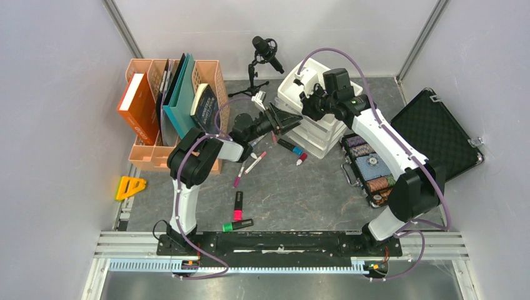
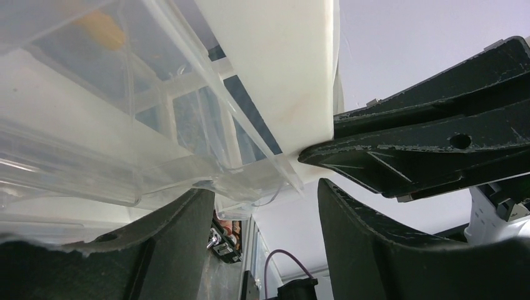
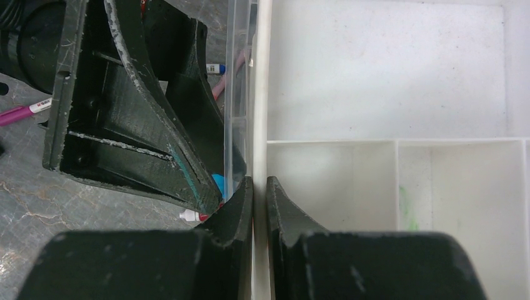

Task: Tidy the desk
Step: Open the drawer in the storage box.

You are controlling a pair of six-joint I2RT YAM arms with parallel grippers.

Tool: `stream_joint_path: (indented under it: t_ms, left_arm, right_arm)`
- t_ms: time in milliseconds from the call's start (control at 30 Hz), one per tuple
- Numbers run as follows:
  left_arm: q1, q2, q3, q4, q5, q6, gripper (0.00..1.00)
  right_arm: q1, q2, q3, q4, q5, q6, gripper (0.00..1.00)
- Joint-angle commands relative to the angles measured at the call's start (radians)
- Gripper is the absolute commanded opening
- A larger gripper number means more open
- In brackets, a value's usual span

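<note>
The left gripper (image 1: 286,122) stands open just left of the white drawer unit (image 1: 319,134), jaws facing its clear drawer (image 2: 125,144). At the unit's left rim the right gripper (image 3: 259,200) is clamped on the top tray (image 3: 387,75) wall. The desk (image 1: 300,194) spreads in front of the unit, with markers (image 1: 255,162) strewn nearer the left gripper.

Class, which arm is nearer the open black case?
Right. The right arm passes over one side of the case; the left arm stands far across the desk, by the book rack.

Bright, even light, soft shadows on the desk (image 1: 300,194) (wrist close-ups sharp).
</note>
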Motion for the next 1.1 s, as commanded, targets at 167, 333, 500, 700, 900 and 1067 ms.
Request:
stream_joint_path:
  t_ms: [167,333,500,700,900,1067]
  left_arm:
    - [0.002,-0.076,0.027,-0.088,-0.029,0.094,0.62]
    - [0.003,-0.095,0.025,-0.107,-0.031,0.099,0.61]
    - [0.002,-0.108,0.028,-0.099,-0.037,0.095,0.66]
    - [0.004,-0.012,0.089,0.017,-0.002,-0.019,0.68]
    - [-0.002,0.017,0.058,0.171,-0.013,-0.079,0.68]
    - [-0.002,-0.001,0.026,0.247,-0.011,-0.127,0.66]
  right_arm:
    - [-0.010,-0.012,0.008,-0.015,0.034,-0.033,0.00]
    - [-0.011,-0.018,0.006,-0.016,0.039,-0.035,0.00]
    - [-0.011,-0.024,0.000,-0.015,0.033,-0.037,0.00]
    - [-0.011,-0.028,-0.007,-0.013,0.035,-0.037,0.00]
    - [-0.010,-0.029,-0.019,-0.007,0.038,-0.037,0.00]
    - [-0.010,-0.022,-0.022,0.003,0.045,-0.037,0.00]
